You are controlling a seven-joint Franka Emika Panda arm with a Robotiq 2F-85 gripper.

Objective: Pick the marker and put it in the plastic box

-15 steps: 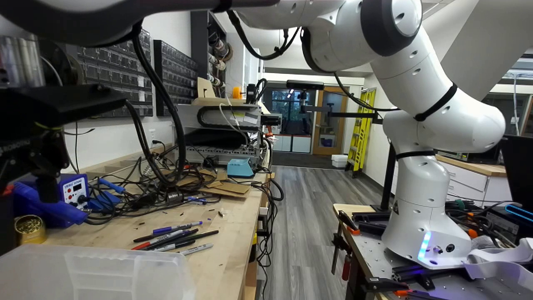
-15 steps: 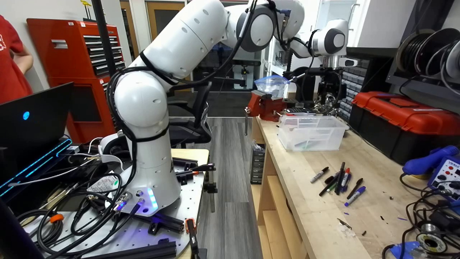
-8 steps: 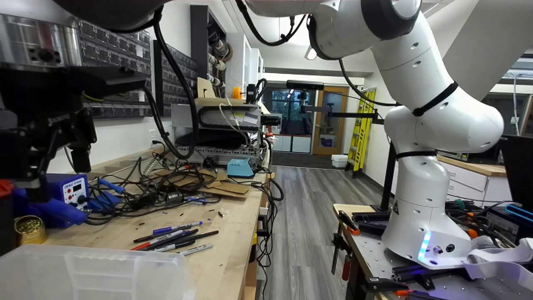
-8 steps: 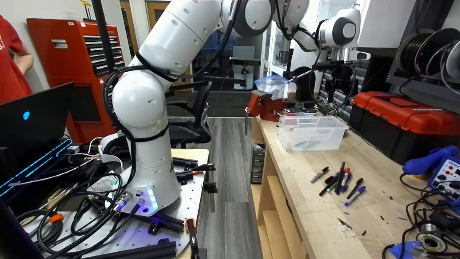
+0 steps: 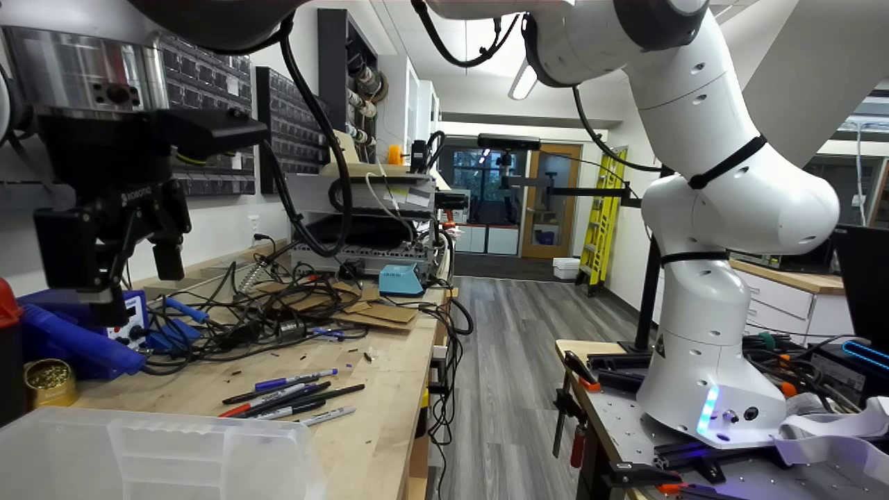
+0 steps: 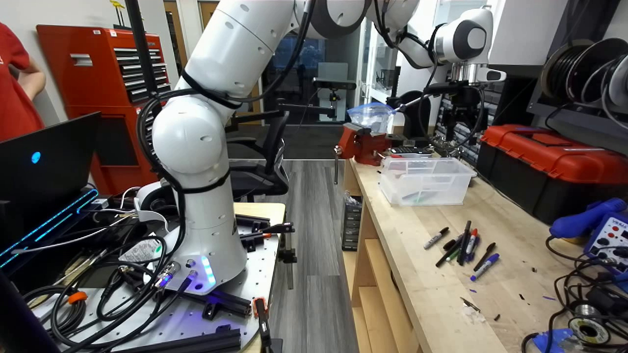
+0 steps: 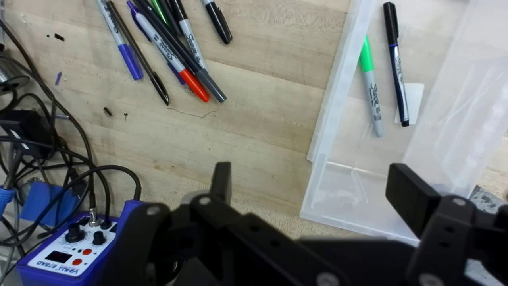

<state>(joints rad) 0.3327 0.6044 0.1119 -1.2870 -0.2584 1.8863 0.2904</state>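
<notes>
The milky translucent plastic box (image 5: 173,451) stands on the wooden bench; it also shows in an exterior view (image 6: 427,184) and in the wrist view (image 7: 323,151). A green-capped marker (image 7: 373,93) and a dark blue pen with a black cap (image 7: 398,75) lie inside it. Several markers (image 6: 461,247) lie in a loose pile on the bench beside the box, among them a red-capped one (image 7: 194,85) and a purple-capped one (image 7: 129,59). My gripper (image 7: 311,178) is open and empty, above the bench and the near end of the box. It also shows in both exterior views (image 5: 139,288) (image 6: 463,130).
A blue soldering station (image 7: 71,250) and tangled cables (image 5: 278,305) lie beyond the markers. A red and black toolbox (image 6: 554,166) stands along the back of the bench. A red vise (image 6: 363,142) stands past the box at the bench's edge.
My gripper has moved to the right in one exterior view and stands higher, away from the far side of the box. The box and the markers on the bench have not moved.
</notes>
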